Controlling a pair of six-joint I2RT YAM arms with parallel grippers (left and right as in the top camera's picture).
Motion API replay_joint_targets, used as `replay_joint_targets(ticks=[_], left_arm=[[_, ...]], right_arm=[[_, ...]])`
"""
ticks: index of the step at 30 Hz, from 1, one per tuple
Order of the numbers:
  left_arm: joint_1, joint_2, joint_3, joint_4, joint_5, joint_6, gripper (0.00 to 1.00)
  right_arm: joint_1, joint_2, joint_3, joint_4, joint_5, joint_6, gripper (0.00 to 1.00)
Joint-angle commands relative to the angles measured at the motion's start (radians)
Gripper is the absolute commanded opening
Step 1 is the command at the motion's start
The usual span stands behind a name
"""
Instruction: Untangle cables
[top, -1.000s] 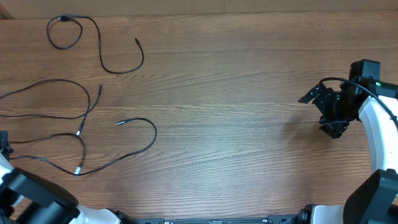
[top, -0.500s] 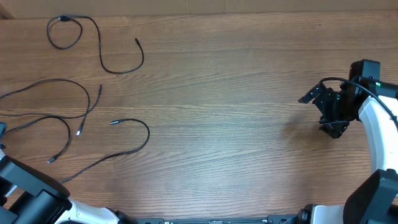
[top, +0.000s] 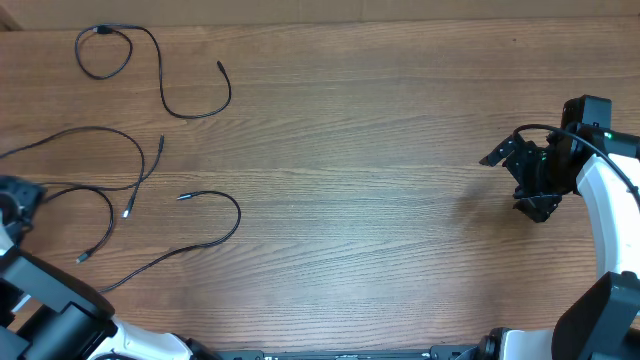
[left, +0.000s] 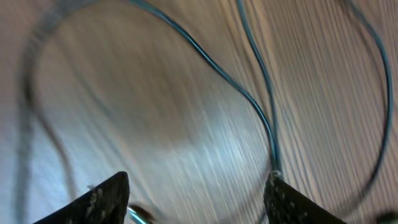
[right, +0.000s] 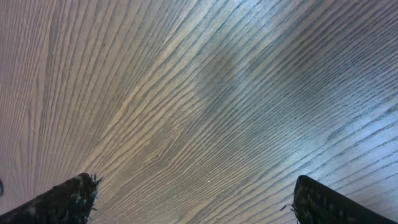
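Several thin black cables lie on the left part of the wooden table (top: 350, 150). One curls into a loop at the far left corner (top: 160, 80). Another arcs in from the left edge (top: 110, 131) and crosses a short strand (top: 150, 170). A third cable (top: 105, 200) runs from beside my left gripper (top: 15, 195). A fourth sweeps round in a wide bend (top: 238, 215). In the blurred left wrist view my left gripper (left: 196, 186) is open, with cable strands (left: 249, 99) on the wood beneath it and a plug tip (left: 140, 214) by one finger. My right gripper (top: 535, 185) hovers open at the far right, with only bare wood under it (right: 196, 186).
The table's far edge runs along the top of the overhead view. The arm bases stand at the near edge, on the left (top: 50, 320) and on the right (top: 600, 320).
My left gripper opened and let go of a cable, which slid left and settled. The gripper then moved up into view at the left edge. The right arm stayed still.
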Motion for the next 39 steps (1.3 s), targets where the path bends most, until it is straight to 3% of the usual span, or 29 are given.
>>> replay_joint_targets(ticks=[1, 5, 14, 23, 28, 34, 39], left_arm=[[-0.059, 0.022, -0.056, 0.015, 0.074, 0.032, 0.72], [-0.137, 0.051, -0.087, 0.030, 0.068, 0.033, 0.76], [-0.274, 0.129, -0.090, 0.021, -0.174, 0.038, 0.85], [-0.277, 0.200, -0.090, -0.006, -0.235, 0.037, 0.52], [-0.277, 0.197, -0.085, -0.029, -0.264, 0.035, 0.21], [-0.276, 0.197, -0.023, -0.134, -0.367, -0.083, 0.09], [-0.263, 0.197, 0.067, -0.227, -0.367, -0.140, 0.08]], right_arm=[[0.002, 0.005, 0.015, 0.001, -0.005, -0.004, 1.00], [0.002, 0.005, 0.015, 0.001, -0.005, -0.004, 1.00], [0.002, 0.005, 0.015, 0.001, -0.005, -0.004, 1.00], [0.002, 0.005, 0.015, 0.001, -0.005, -0.004, 1.00], [0.002, 0.005, 0.015, 0.001, -0.005, -0.004, 1.00], [0.002, 0.005, 0.015, 0.001, -0.005, -0.004, 1.00], [0.002, 0.005, 0.015, 0.001, -0.005, -0.004, 1.00]])
